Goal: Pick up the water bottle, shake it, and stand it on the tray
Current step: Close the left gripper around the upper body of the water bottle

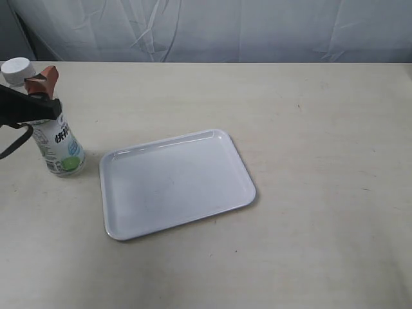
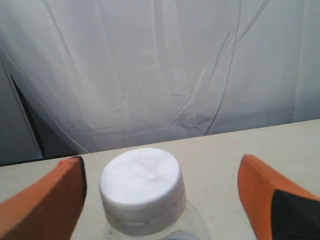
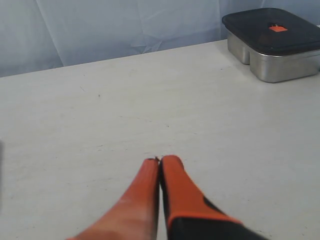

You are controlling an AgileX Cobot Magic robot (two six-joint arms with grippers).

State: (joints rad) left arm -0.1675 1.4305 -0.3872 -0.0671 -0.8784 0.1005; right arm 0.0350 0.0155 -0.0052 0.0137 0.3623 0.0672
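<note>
From the exterior view, the water bottle (image 1: 56, 138) stands on the table (image 1: 309, 129) just beside the tray's (image 1: 129, 222) left edge, off it and not on it; that spot seems meant to keep the carry short. My left gripper (image 1: 40, 96) has its dark body across the bottle's shoulder, with one orange fingertip showing beside the neck below the white cap (image 1: 17, 69). The tray lies flat with nothing on it, ready for the bottle.

In the left wrist view, the cap sits between two orange fingers (image 2: 42, 202); the jaws are wide apart, one finger near the cap and a clear gap on the other side. I judge the gripper is straddling the bottle and clamping nothing. The pick has not yet happened, and I would want the bottle centred before closing, so it is not nudged over.

In the right wrist view, the right gripper (image 3: 160, 167) has its fingers pressed together on nothing; it hangs above bare table well away from the work, presumably parked. A steel container with a dark lid (image 3: 272, 42) sits at the far edge, apart from the task.
</note>
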